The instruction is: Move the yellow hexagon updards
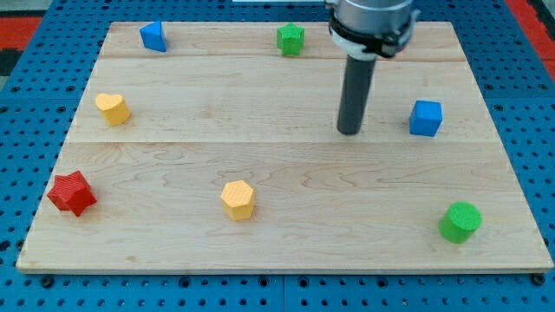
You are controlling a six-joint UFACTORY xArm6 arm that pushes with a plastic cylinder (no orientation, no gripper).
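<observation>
Yellow hexagon (238, 199) lies at 8 o'clock from my tip (349, 132), well apart; gripperless end effector, touching no block; wooden surface (286, 173).

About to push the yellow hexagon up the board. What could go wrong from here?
1. My tip sits above and right of the yellow hexagon; heading straight there would likely shove it down or left, so I must circle below first.
2. An off-centre push may let it spin aside.
3. A leftward drift could send it toward the yellow heart.
</observation>
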